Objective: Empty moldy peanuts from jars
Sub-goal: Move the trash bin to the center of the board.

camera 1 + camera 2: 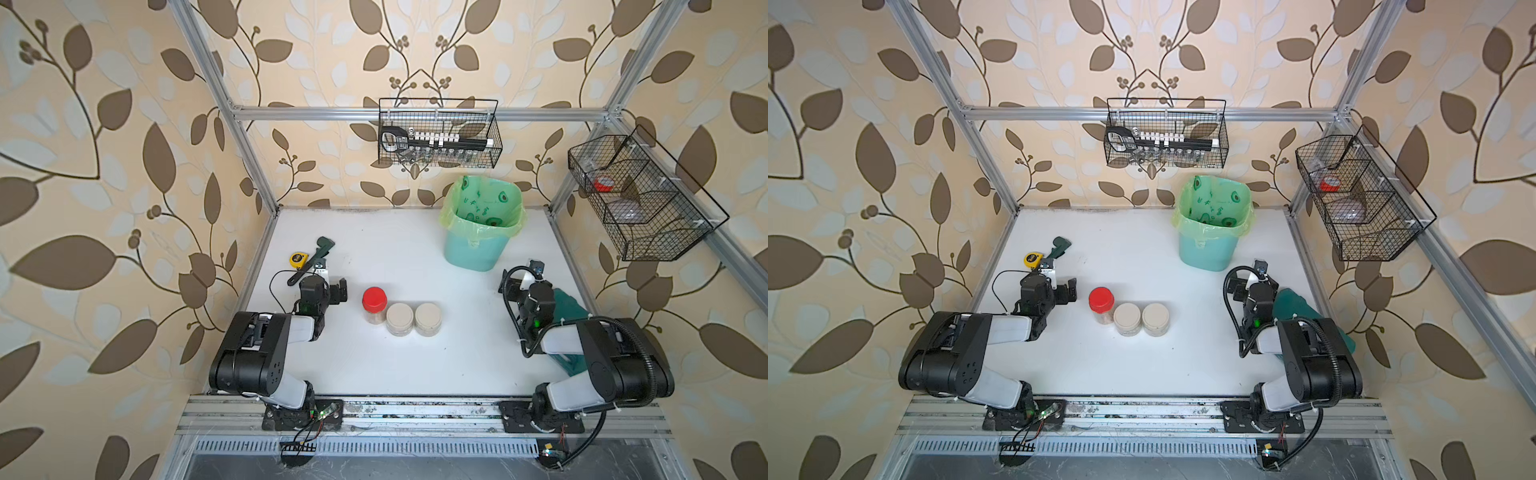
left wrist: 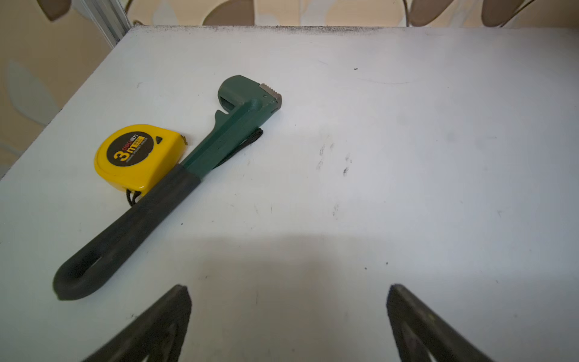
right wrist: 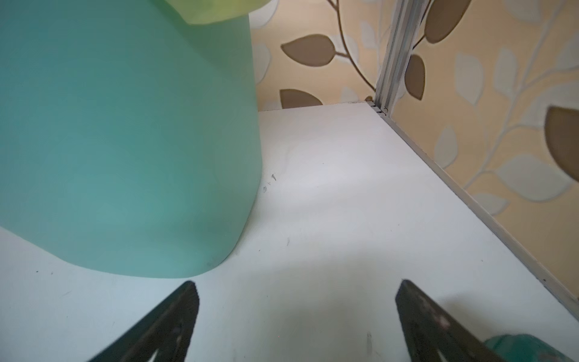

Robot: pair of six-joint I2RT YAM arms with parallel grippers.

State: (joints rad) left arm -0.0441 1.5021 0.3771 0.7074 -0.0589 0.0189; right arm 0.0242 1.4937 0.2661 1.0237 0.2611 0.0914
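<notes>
Three jars stand in a row mid-table in both top views. The taller one has a red lid (image 1: 374, 298) (image 1: 1101, 299), and two short ones have beige lids (image 1: 400, 316) (image 1: 428, 316). Pale peanuts (image 1: 1103, 319) show through the tall jar's glass. My left gripper (image 2: 288, 286) is open and empty over bare table. In a top view the left gripper (image 1: 340, 289) sits just left of the red-lidded jar, apart from it. My right gripper (image 3: 296, 283) is open and empty, close to the foot of the mint-green bin (image 3: 125, 141). No jar shows in either wrist view.
The bin (image 1: 473, 249) with its green liner stands at the back right. A green pipe wrench (image 2: 225, 131) and a yellow tape measure (image 2: 138, 155) lie at the left edge. A dark green object (image 1: 567, 303) lies under the right arm. Wire baskets (image 1: 438, 133) hang on the walls.
</notes>
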